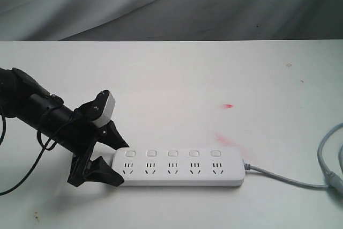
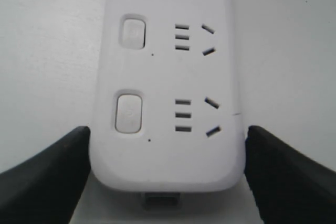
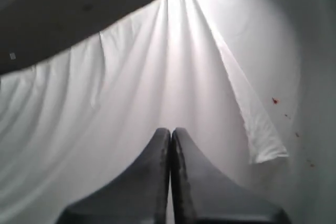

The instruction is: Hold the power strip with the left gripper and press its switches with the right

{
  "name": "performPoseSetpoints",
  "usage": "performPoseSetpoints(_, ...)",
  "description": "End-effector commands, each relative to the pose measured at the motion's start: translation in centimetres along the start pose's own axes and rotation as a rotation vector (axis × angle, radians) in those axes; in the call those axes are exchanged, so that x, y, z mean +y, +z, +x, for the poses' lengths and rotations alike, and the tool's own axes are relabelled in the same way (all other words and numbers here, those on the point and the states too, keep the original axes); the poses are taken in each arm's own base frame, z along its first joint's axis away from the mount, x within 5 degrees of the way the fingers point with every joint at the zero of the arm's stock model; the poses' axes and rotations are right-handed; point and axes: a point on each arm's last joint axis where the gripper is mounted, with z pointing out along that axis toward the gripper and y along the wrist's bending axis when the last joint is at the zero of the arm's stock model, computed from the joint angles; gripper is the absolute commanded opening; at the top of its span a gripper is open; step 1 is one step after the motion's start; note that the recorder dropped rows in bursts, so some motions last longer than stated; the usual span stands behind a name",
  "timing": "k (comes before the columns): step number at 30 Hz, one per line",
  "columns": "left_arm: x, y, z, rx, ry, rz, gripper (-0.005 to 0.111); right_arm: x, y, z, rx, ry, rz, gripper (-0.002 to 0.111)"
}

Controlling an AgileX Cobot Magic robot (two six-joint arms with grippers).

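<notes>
The white power strip (image 1: pixel 179 167) lies flat on the white table near its front edge, with its grey cord (image 1: pixel 284 178) running off to the right. Its row of switches (image 1: pixel 172 153) sits along the far side, one above each socket group. My left gripper (image 1: pixel 122 163) straddles the strip's left end, one black finger against each long side. In the left wrist view the left gripper (image 2: pixel 168 129) hugs the power strip (image 2: pixel 168 77) just below the nearest switch (image 2: pixel 129 113). My right gripper (image 3: pixel 170 129) is shut on nothing and faces a white curtain; it does not show in the exterior view.
The cord loops back at the table's right edge (image 1: pixel 332 159). Small red marks (image 1: pixel 229 105) stain the tabletop behind the strip. A grey draped backdrop (image 1: pixel 161 4) hangs beyond the table's far edge.
</notes>
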Motion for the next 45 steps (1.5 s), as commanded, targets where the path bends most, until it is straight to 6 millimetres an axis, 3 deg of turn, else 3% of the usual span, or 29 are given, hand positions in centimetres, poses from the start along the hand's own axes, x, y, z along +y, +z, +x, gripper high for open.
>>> performPoseSetpoints(1, 0.0, 0.0, -0.1, 0.006, 0.015, 0.0, 0.05, -1.6, -0.1, 4.6, 0.253, -0.292, 0.008, 0.0)
performPoseSetpoints(8, 0.0, 0.0, -0.1, 0.006, 0.015, 0.0, 0.05, -4.1, -0.9, 8.1, 0.414, -0.127, 0.163, 0.0)
performPoseSetpoints(14, 0.0, 0.0, -0.1, 0.006, 0.015, 0.0, 0.05, -5.4, -1.8, 10.3, 0.486, -0.162, 0.223, 0.0)
performPoseSetpoints(18, 0.0, 0.0, -0.1, 0.006, 0.015, 0.0, 0.05, -7.3, -3.8, 13.3, 0.524, -0.213, 0.285, 0.0)
performPoseSetpoints(24, 0.0, 0.0, -0.1, 0.006, 0.015, 0.0, 0.05, -8.4, -6.4, 15.9, 0.551, -0.306, 0.29, 0.0)
performPoseSetpoints(37, 0.0, 0.0, -0.1, 0.006, 0.015, 0.0, 0.05, -10.0, -9.7, 19.9, 0.552, -0.282, 0.298, 0.0)
performPoseSetpoints(45, 0.0, 0.0, -0.1, 0.006, 0.015, 0.0, 0.05, -9.9, -10.3, 20.0, 0.566, -0.295, 0.29, 0.0)
